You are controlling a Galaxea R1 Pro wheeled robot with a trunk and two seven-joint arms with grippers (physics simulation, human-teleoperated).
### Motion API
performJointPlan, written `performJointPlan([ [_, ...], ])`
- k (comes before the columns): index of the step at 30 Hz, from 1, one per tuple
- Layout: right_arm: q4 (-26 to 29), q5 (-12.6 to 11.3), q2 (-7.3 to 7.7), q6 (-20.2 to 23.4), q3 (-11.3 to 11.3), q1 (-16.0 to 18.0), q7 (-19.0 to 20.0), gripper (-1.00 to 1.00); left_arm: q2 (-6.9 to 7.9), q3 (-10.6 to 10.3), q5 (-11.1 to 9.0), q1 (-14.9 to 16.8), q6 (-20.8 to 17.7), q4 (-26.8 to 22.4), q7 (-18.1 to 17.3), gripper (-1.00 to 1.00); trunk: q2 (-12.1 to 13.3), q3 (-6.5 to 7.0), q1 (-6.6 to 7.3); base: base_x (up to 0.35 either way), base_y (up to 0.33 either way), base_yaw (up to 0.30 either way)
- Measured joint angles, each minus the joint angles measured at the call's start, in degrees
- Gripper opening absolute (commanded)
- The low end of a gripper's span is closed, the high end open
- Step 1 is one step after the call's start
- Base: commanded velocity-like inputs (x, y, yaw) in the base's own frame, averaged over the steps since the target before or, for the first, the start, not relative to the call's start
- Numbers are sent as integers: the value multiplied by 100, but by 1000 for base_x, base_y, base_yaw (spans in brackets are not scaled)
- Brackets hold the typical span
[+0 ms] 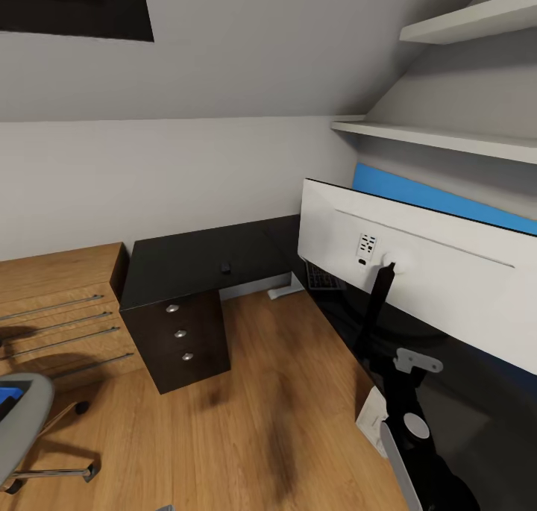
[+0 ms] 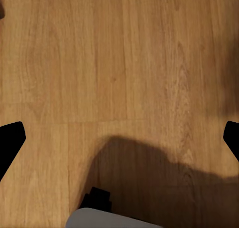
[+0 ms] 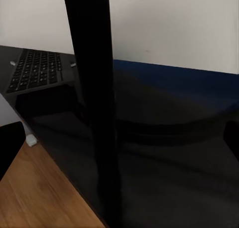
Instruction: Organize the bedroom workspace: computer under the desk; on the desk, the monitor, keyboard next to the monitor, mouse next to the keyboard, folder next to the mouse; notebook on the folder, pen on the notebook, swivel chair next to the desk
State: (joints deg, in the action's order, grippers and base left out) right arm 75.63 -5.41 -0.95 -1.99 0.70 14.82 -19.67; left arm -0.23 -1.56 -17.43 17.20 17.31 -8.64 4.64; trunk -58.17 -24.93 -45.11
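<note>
Black fingertip edges at both sides of the left wrist view, far apart, nothing between them, so left gripper (image 2: 119, 138) spread wide over bare wood floor (image 2: 124, 63), empty, prob just parked low while the base moves. Right wrist view same deal: dark fingertip edges at the frame sides, right gripper (image 3: 119, 140) wide and empty, aimed at the slim black stand (image 3: 92, 103) of the monitor (image 1: 418, 272) and the glossy black desk (image 1: 194, 261) top under it; looks lined up for nudging or checking the monitor, a guess. In the head view the right arm (image 1: 406, 414) reaches up beside the stand. Monitor already sits on the desk, white back toward the camera, very wide, thin, port panel near the middle. Keyboard (image 3: 37, 68), dark keys with dark frame, lies flat on the desk just past the stand, partly hidden behind the screen in the head view. Blue panel (image 1: 440, 194) pokes above the monitor's top edge, can't tell what it is. Desk is L-shaped, with a three-drawer unit and round silver knobs (image 1: 180, 333); small dark object (image 1: 225, 267) on the far wing, too small to name. Swivel chair (image 1: 22, 421) at lower left, grey seat, castor base, well apart from the desk, with a blue sliver on the seat, likely the folder (image 1: 9, 396), still to be moved. Light wooden cabinet (image 1: 60, 302) beside the drawers.
</note>
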Motion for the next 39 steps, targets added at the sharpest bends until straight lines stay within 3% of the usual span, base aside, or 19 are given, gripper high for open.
performJointPlan([
  [18, -539, 4, 149, -154, -19, 7, 44, 100, -2, 0, 0, 0, 0, 8, -1, 100, 0, 0, 0, 0, 0, 0],
  [26, -754, 224, 161, -280, -30, 65, 37, 100, -3, 0, 0, 0, 0, 9, 0, 100, 0, 0, 0, 0, 0, 0],
  [30, -1027, 290, 162, -262, -32, 251, 39, 100, 2, 0, 0, 0, 2, 9, -1, 100, 0, 0, 0, 0, 0, 0],
  [39, -1715, 340, 165, -133, -36, 1040, 47, 100, 6, 0, 0, 0, 1, 9, 0, 100, 0, 0, 0, 0, 0, 0],
])
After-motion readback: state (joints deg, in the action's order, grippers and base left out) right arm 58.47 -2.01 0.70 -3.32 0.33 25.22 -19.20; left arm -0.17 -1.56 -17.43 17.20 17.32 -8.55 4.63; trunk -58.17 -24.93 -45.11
